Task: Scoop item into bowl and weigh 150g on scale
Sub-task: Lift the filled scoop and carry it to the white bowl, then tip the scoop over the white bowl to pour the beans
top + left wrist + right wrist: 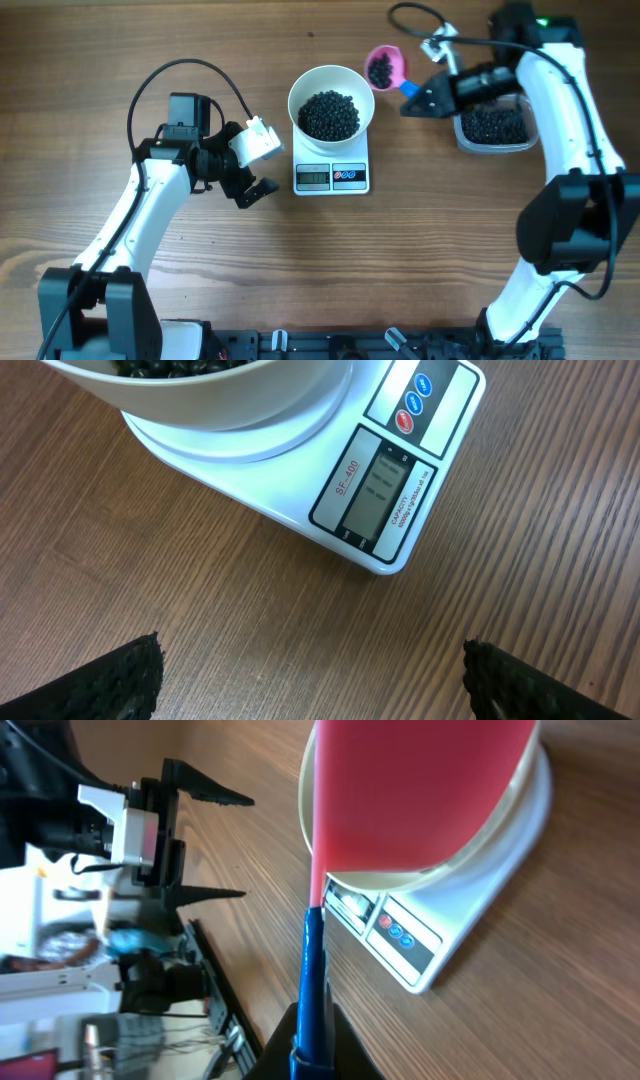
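The white bowl (331, 100) stands on the white scale (332, 175) and holds a dark heap of the item (329, 114). A pink scoop (385, 67) with a blue handle (410, 88) hangs to the bowl's right with some beads in it. My right gripper (416, 103) is shut on that handle (312, 990). The scoop's pink underside (420, 790) covers the bowl in the right wrist view. More beads fill a clear tub (493, 125) under my right arm. My left gripper (252, 170) hangs open left of the scale (385, 470), with nothing between its fingertips (120, 680).
The scale's display (378, 485) and its blue and red buttons (413, 405) face the table's front edge. A dark rail with clutter (350, 345) runs along that edge. Bare wood lies between my left fingers and the scale.
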